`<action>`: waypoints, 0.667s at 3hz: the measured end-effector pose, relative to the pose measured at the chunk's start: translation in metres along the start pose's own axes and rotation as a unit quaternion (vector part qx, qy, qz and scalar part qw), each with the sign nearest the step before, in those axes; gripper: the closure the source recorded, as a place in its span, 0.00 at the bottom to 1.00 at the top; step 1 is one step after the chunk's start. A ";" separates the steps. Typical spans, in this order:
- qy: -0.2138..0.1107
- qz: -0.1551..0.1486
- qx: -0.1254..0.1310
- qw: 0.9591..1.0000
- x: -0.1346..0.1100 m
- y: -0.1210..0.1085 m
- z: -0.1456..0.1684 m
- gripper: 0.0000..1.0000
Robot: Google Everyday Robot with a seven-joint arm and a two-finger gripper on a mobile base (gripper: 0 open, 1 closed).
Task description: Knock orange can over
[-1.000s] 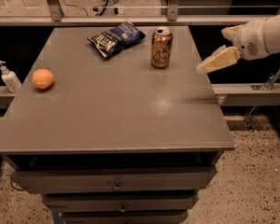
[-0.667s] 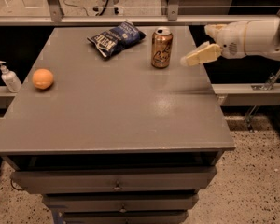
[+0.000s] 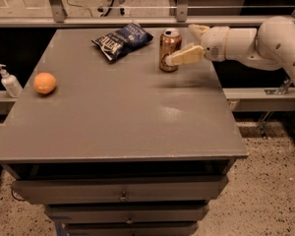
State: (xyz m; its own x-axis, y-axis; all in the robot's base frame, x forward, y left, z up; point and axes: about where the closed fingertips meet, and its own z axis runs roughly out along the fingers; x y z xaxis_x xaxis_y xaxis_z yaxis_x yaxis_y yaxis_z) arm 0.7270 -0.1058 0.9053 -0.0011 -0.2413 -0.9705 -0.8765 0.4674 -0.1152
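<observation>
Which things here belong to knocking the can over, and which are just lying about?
Belongs to the job:
orange can, upright near the back of the table
gripper, open, close beside the can

Just lying about:
chip bag
orange fruit
pump bottle, beside the table

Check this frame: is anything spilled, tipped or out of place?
Nothing stands out. The orange can stands upright, the gripper close beside it; the chip bag and orange fruit rest intact on the table.
</observation>
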 end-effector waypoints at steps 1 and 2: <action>-0.013 0.008 -0.012 1.000 0.007 0.001 0.022 0.00; -0.014 0.031 -0.023 0.999 0.012 0.002 0.035 0.18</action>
State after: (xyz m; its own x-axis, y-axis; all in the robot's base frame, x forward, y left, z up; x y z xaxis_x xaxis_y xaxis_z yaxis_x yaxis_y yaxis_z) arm 0.7425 -0.0784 0.8856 -0.0441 -0.1894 -0.9809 -0.8959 0.4419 -0.0451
